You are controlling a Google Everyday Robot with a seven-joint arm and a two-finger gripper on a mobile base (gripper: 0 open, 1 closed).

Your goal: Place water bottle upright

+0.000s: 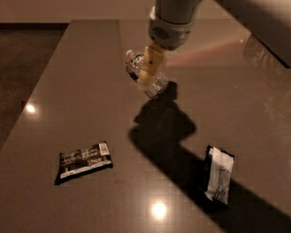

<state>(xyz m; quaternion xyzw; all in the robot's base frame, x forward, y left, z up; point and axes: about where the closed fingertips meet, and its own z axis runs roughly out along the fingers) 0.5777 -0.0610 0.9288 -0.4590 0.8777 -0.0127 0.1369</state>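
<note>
Gripper [146, 78] hangs right over the bottle [159, 84] lying flat beneath, seemingly lined up to grab; its grip can't be told.

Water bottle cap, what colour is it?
White. The camera view shows the cap beside the gripper, which is at the lying water bottle.

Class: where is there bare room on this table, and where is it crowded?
Bare: table left of the water bottle; also between left snack packet and right snack packet. Crowded: around the bottle, where the gripper is.
</note>
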